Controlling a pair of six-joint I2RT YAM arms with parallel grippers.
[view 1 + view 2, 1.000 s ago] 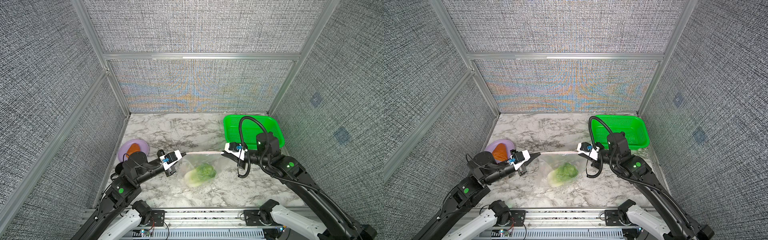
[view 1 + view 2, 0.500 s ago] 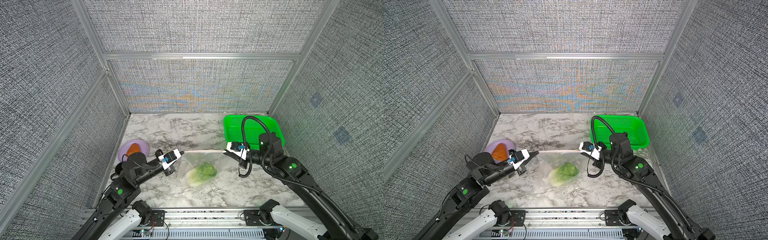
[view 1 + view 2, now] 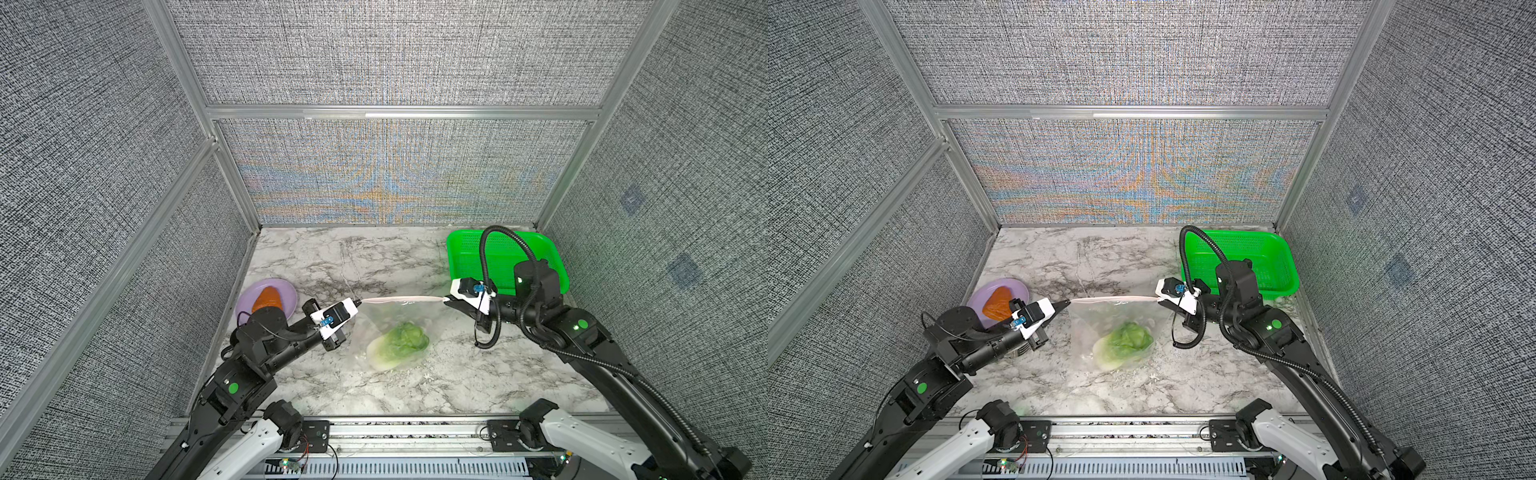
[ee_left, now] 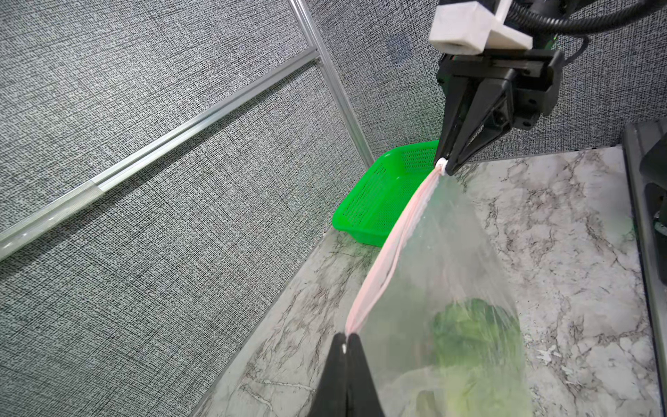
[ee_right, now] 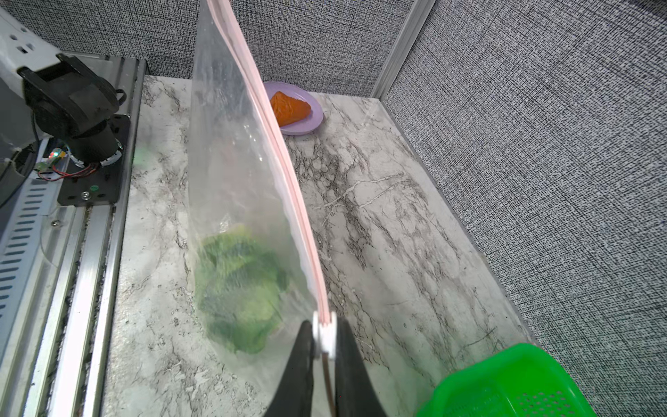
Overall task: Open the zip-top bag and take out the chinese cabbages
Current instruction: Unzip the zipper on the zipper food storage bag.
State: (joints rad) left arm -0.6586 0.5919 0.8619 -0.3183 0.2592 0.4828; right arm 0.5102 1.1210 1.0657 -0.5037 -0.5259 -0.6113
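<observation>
Left claw [image 4: 347, 348] and right claw [image 5: 325, 325] each clamp one end of the zip-top bag [image 3: 390, 322], stretched above the tabletop [image 3: 332, 257], with the chinese cabbages [image 3: 399, 347] inside at its bottom. Both wrist views show the white slider [image 5: 322, 341] pinched in the right claw.

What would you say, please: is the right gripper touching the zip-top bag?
Touching. The right wrist view shows the right gripper clamped on one end of the zip-top bag, both fingers pressed against its zip edge.
</observation>
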